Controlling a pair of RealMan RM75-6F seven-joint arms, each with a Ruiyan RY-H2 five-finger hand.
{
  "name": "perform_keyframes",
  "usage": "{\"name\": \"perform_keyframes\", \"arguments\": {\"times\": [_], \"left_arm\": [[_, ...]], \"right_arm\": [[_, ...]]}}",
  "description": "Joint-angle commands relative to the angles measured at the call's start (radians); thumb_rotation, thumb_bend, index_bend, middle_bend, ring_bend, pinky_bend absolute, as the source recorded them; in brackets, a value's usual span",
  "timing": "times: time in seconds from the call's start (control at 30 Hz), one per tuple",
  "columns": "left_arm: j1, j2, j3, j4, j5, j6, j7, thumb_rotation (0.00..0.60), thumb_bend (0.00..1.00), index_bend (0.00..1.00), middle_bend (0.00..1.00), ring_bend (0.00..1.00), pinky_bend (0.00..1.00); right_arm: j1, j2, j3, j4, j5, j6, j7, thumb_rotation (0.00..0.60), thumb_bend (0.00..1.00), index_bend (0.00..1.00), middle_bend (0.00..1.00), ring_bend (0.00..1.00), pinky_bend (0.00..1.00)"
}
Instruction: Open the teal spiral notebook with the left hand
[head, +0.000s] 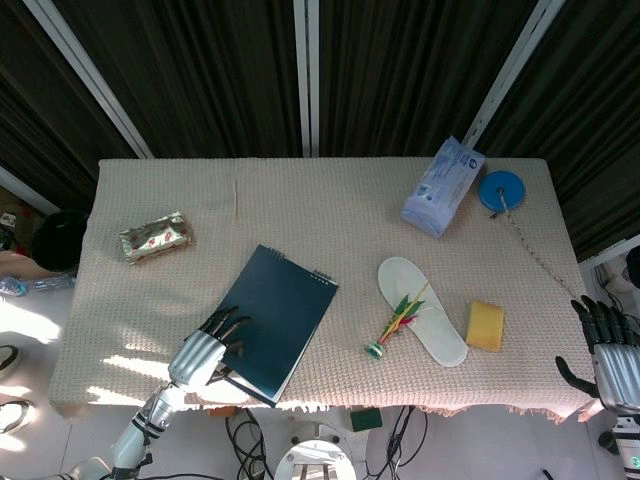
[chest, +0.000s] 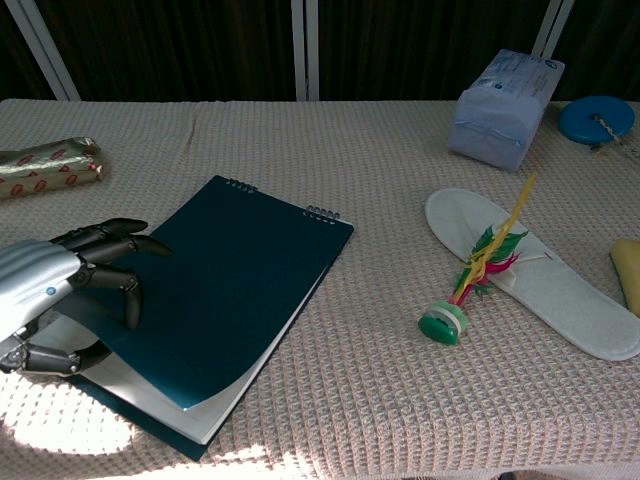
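The teal spiral notebook (head: 278, 315) (chest: 235, 280) lies tilted on the table's near left part, its spiral edge pointing away from me. My left hand (head: 200, 355) (chest: 45, 285) is at its near left corner, with the fingers (chest: 112, 250) on top of the cover and the thumb under it. The cover's near edge is lifted a little, and white pages (chest: 170, 400) show beneath. My right hand (head: 612, 345) hangs beyond the table's right edge, fingers apart and holding nothing; only the head view shows it.
A white slipper (head: 425, 315) (chest: 545, 280) with a feathered toy (head: 395, 325) (chest: 465, 290) across it lies right of the notebook. A yellow sponge (head: 485, 325), a tissue pack (head: 442, 185) (chest: 505, 95), a blue disc (head: 501, 189) and a floral pouch (head: 155, 237) (chest: 45, 165) sit around.
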Motion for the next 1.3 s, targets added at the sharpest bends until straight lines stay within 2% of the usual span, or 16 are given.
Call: {"name": "perform_keyframes", "arguments": {"times": [0.03, 0.53, 0.83, 1.07, 1.2, 1.3], "left_arm": [[-0.002, -0.003, 0.001, 0.003, -0.003, -0.005, -0.003, 0.600, 0.45, 0.59, 0.15, 0.03, 0.11], [-0.023, 0.012, -0.006, -0.035, 0.000, -0.003, -0.024, 0.600, 0.45, 0.59, 0.15, 0.03, 0.11], [0.000, 0.114, 0.034, -0.227, -0.033, -0.043, 0.098, 0.600, 0.45, 0.60, 0.15, 0.03, 0.11], [0.023, 0.199, 0.061, -0.342, -0.027, -0.026, 0.143, 0.600, 0.46, 0.60, 0.15, 0.03, 0.11], [0.020, 0.238, 0.061, -0.400, -0.016, -0.024, 0.157, 0.600, 0.46, 0.60, 0.15, 0.03, 0.11], [-0.002, 0.262, 0.038, -0.440, -0.024, -0.045, 0.153, 0.600, 0.45, 0.60, 0.15, 0.03, 0.11]], "right_arm": [[0.001, -0.002, -0.002, -0.002, -0.003, 0.000, -0.004, 0.600, 0.30, 0.00, 0.00, 0.00, 0.00], [0.001, 0.000, -0.001, -0.006, 0.004, -0.003, -0.011, 0.600, 0.30, 0.00, 0.00, 0.00, 0.00], [-0.001, -0.001, 0.001, 0.002, 0.006, 0.002, -0.001, 0.600, 0.30, 0.00, 0.00, 0.00, 0.00], [-0.003, -0.005, -0.002, 0.009, 0.002, 0.006, 0.003, 0.600, 0.30, 0.00, 0.00, 0.00, 0.00], [-0.003, -0.008, -0.002, 0.013, 0.003, 0.004, 0.005, 0.600, 0.30, 0.00, 0.00, 0.00, 0.00], [-0.001, -0.009, -0.002, 0.012, 0.001, 0.003, 0.003, 0.600, 0.30, 0.00, 0.00, 0.00, 0.00]]}}
